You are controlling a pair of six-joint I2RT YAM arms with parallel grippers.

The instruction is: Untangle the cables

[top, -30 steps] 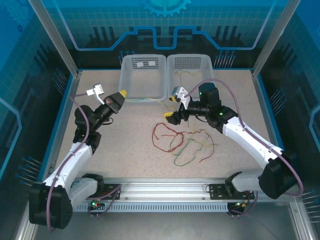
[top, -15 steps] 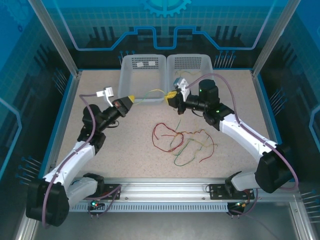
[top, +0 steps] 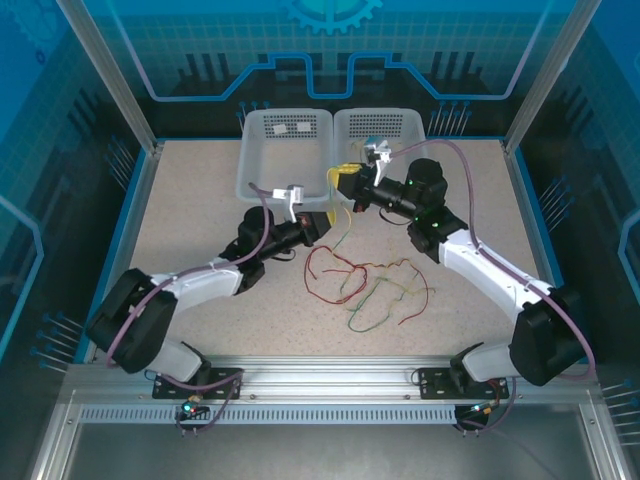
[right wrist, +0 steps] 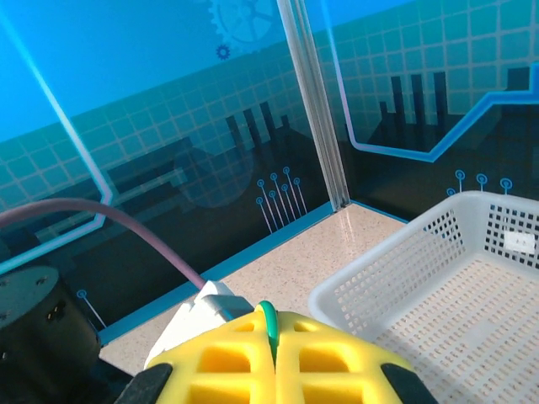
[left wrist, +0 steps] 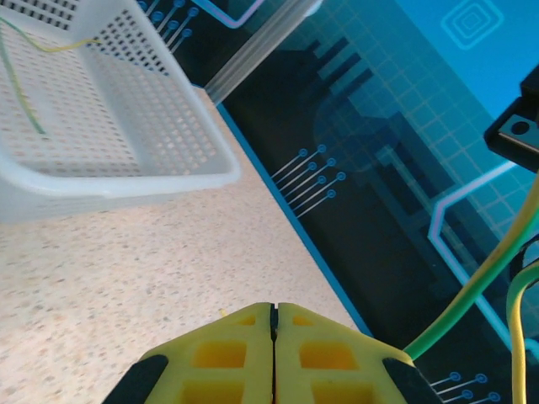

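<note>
A robotics lab cell: aluminium-framed enclosure (top: pixel 105 75), blue circuit-print walls (top: pixel 450 40).

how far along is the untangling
Partly done: a yellow-green cable lies apart in the right basket, but the red cable and the other loose cables lie overlapping mid-table. In hand: the right gripper is shut on a green cable; the left gripper is shut nearby. Left: separating the whole pile.

Speckled tbl (top: pixel 200 200) w/ cables (top: pixel 372 290), 2 baskets (top: pixel 285 160)
</note>
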